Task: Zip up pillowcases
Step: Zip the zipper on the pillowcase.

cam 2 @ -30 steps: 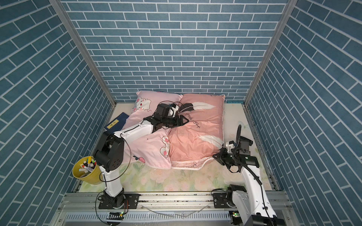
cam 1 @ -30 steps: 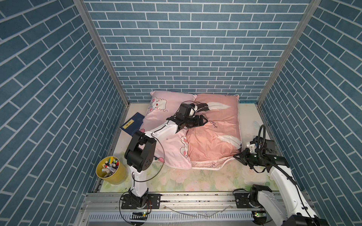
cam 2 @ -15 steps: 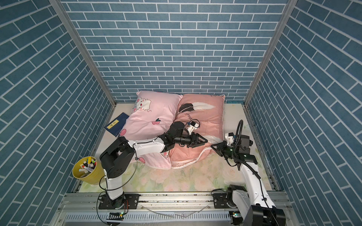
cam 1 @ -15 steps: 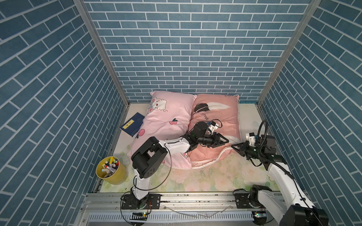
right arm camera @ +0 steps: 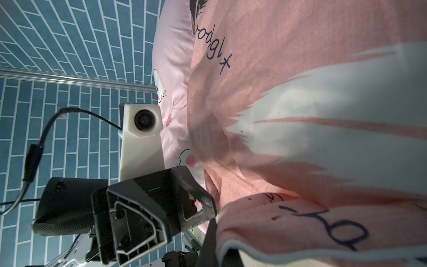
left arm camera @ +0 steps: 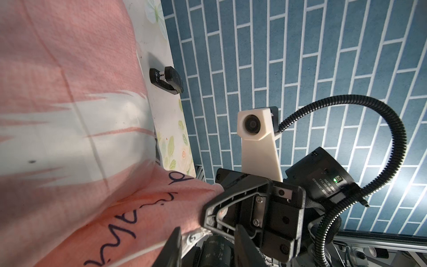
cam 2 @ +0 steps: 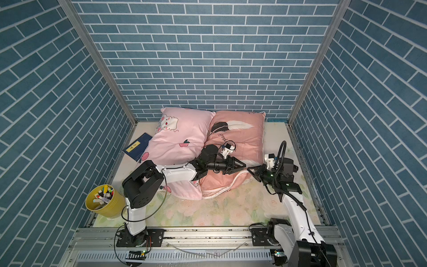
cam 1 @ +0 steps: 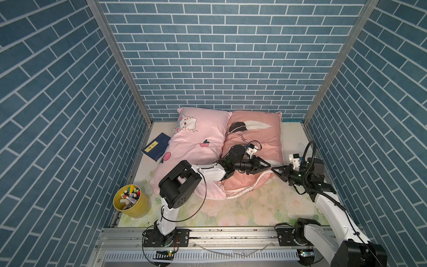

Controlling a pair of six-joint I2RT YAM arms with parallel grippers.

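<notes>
1. While both pillowcases lie touching along the surface's back edge, your salmon pillowcase (cam 1: 258, 138) sits to the right of the light pink pillowcase (cam 1: 196, 143).
2. Your right gripper (cam 1: 273, 169) is closed on the salmon pillowcase's front right corner, near the surface's right edge, and holds a fold raised.
3. Your left gripper (cam 1: 268, 165) sits tip to tip with it. Its fingers (left arm camera: 173, 249) stand partly apart around the white hem (left arm camera: 188, 239), and you cannot tell whether they pinch it.
</notes>
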